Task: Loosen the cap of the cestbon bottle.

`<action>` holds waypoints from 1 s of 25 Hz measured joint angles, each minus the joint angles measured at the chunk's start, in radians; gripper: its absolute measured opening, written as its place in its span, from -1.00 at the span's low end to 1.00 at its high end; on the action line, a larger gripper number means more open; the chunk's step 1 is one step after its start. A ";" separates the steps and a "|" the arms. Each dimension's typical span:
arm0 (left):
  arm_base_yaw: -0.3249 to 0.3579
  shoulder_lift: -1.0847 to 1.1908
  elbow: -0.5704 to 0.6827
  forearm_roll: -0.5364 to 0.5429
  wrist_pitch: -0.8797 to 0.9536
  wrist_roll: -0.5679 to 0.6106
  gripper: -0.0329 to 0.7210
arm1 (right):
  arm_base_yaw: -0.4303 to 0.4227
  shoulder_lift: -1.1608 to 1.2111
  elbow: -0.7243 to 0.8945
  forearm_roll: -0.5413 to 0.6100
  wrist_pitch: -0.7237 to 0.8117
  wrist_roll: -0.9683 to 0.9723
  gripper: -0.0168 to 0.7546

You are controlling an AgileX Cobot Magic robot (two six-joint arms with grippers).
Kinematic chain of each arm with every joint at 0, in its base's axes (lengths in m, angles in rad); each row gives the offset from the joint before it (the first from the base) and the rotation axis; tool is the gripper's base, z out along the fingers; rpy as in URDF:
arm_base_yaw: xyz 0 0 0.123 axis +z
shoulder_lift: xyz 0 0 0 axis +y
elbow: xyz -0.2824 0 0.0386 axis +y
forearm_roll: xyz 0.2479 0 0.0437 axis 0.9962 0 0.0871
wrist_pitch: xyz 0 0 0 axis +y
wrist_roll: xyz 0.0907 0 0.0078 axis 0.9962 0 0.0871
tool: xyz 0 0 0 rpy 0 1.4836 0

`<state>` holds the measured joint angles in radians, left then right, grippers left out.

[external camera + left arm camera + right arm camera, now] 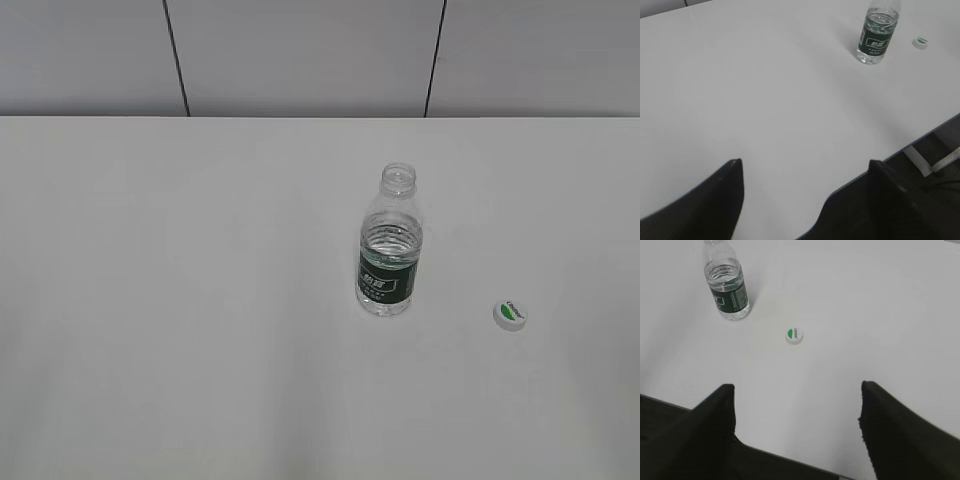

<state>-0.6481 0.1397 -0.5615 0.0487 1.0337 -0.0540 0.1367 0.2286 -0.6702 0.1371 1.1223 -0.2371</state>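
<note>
Exterior view: the cestbon bottle (pixel 389 250) stands upright with its neck open. The cap (pixel 510 314) lies near it on the white table (pixel 200 300), green mark up. Bare table spreads all around. The left gripper (pixel 805 192) and right gripper (pixel 796 412) are spread wide, holding nothing, back near the table's front edge.

I see a plain white table (pixel 200 330) filling most of my exterior view, evenly lit. Behind its far edge stands a pale grey panelled wall (pixel 300 55), split by two thin dark seams (pixel 177 55) slanting above the table.
</note>
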 joint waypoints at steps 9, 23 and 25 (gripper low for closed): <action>0.000 -0.004 0.005 -0.006 -0.008 0.004 0.63 | 0.000 -0.001 0.094 -0.001 -0.022 -0.021 0.57; 0.000 -0.004 0.007 -0.007 -0.010 0.005 0.63 | 0.000 -0.002 0.153 -0.121 -0.092 0.113 0.57; 0.001 -0.004 0.007 -0.007 -0.010 0.005 0.63 | 0.000 -0.002 0.154 -0.129 -0.092 0.125 0.57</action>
<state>-0.6471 0.1362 -0.5543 0.0416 1.0241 -0.0487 0.1367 0.2265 -0.5165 0.0086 1.0303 -0.1122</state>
